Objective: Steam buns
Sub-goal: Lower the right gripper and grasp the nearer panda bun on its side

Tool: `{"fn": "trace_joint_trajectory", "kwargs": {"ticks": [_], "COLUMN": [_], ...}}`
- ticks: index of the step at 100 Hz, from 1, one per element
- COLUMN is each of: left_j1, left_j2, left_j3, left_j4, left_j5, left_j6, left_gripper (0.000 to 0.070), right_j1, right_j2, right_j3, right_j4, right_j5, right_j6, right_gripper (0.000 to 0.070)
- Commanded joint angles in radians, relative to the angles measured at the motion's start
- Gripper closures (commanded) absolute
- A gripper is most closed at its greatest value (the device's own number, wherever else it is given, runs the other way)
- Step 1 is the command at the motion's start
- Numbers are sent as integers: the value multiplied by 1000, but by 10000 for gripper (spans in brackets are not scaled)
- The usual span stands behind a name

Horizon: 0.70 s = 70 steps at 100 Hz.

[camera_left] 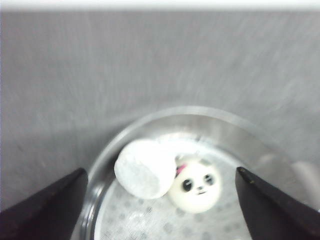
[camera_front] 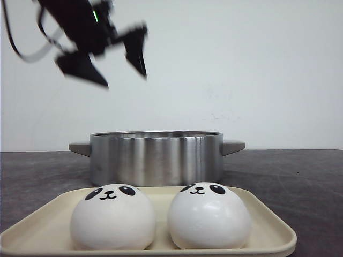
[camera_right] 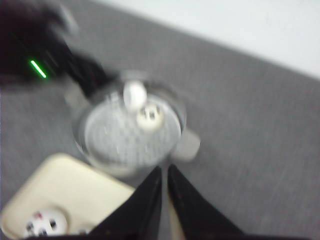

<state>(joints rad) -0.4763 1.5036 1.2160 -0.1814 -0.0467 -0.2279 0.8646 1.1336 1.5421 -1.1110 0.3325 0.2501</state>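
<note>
Two white panda buns [camera_front: 112, 217] [camera_front: 209, 214] sit side by side on the cream tray [camera_front: 32, 235] at the front. Behind it stands the steel steamer pot [camera_front: 155, 158]. Inside the pot [camera_left: 110, 160] lie two more buns: one upright, face showing [camera_left: 195, 184], one tipped on its side, its flat underside showing [camera_left: 145, 168], leaning on the first. My left gripper [camera_front: 126, 75] is open and empty, high above the pot's left side. My right gripper [camera_right: 165, 172] is shut and empty, high up; from it I see the pot [camera_right: 90, 145] and the tray [camera_right: 75, 185].
The dark grey table [camera_front: 300, 182] runs to a white wall behind. The pot has grey side handles [camera_front: 233, 145]. The left arm's body with a green light [camera_right: 37, 69] shows beside the pot in the right wrist view.
</note>
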Motion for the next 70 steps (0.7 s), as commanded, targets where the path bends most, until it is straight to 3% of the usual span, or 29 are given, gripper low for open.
{"fn": "trace_joint_trajectory", "kwargs": {"ticks": [1,11,22,26,35,40,70], "left_j1": [-11,-21,-29,-29,-29,-29,-29], "left_j2": [-48,-166,-296,-342,-439,-489,-676], "left_j3": [21,21,21,21,21,21,21], "left_j4": [-45,-141,-229,-251,-286,-298,-330], "left_j5": [2,2,2,2,2,2,2], "left_j6": [-2,0,0,2,3,3,2], "left_gripper": [150,150,150,150,150,150,150], "right_j1": [10,10,12,14,28,39,101], "right_j2": [16,16,24,29,52,68,191], "right_j3": [-92,-264,-460,-514,-596,-618,-623], "right_j4": [37,127,264,307,370,383,426], "right_j5": [-32,-140,-319,-378,-469,-485,-490], "right_j6": [81,172,298,343,418,435,447], "right_gripper": [686,686,672,609,379,324,325]}}
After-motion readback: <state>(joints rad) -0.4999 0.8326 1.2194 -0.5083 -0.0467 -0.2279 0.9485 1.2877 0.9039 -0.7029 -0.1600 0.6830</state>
